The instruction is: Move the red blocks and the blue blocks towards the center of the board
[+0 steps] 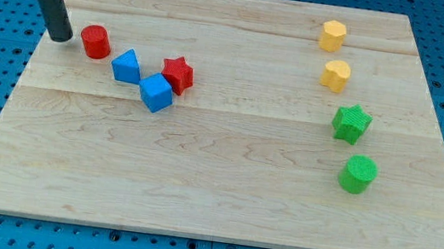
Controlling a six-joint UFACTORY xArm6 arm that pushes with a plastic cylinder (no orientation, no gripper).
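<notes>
My tip at board upper left, just left of red cylinder; no jaws fitted. Next: blue block, blue cube touching red star. Right: two yellow blocks, green star, green cylinder.

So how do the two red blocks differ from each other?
The red cylinder block is round and smooth-sided; the red star block has points. The cylinder stands apart from the other blocks, just right of my tip; the star touches the blue cube block. Both share the same red and sit left of centre.
</notes>
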